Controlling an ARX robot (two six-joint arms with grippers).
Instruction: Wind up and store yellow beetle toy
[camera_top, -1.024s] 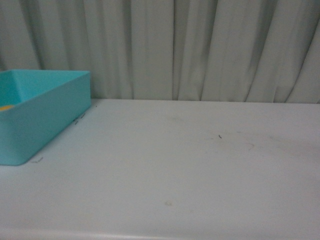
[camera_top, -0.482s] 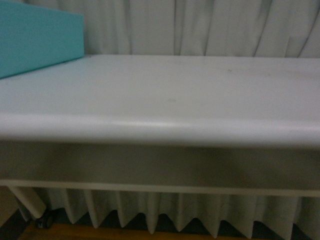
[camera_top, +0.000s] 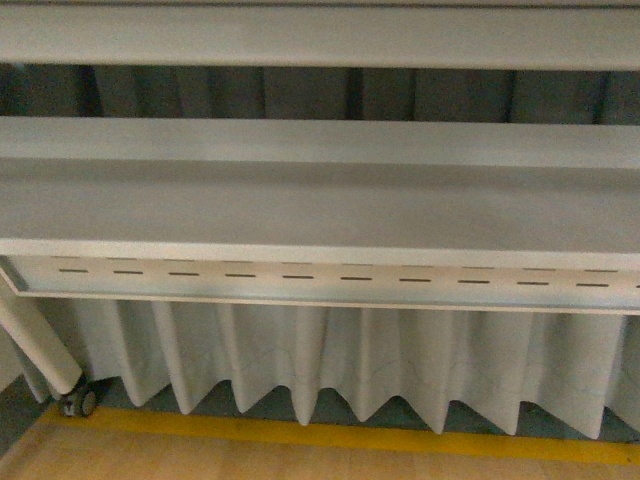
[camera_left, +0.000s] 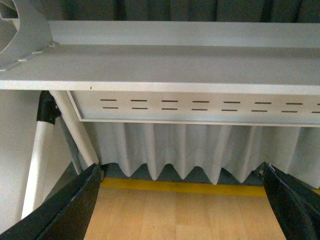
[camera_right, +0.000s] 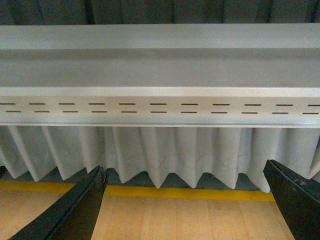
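Beneath the grey bench's front edge (camera_top: 320, 210), a slotted metal rail (camera_top: 320, 277), white table leg with caster wheel, pleated white curtain (camera_top: 330, 365), yellow floor stripe (camera_top: 300, 435) and wooden floor (camera_right: 180, 220). Left hand (camera_left: 182, 200) spread wide, holding nothing. Right hand (camera_right: 185, 205) likewise apart and bare. Yellow beetle toy nowhere in view.

Left gripper (camera_left: 180, 202) & right gripper (camera_right: 182, 202) both spread wide, holding nothing.

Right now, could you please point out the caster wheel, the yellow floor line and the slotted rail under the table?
caster wheel (camera_top: 78, 402), front view, on the wheel.
yellow floor line (camera_top: 300, 434), front view, mid-stripe.
slotted rail (camera_right: 160, 111), right wrist view, its face between slots.
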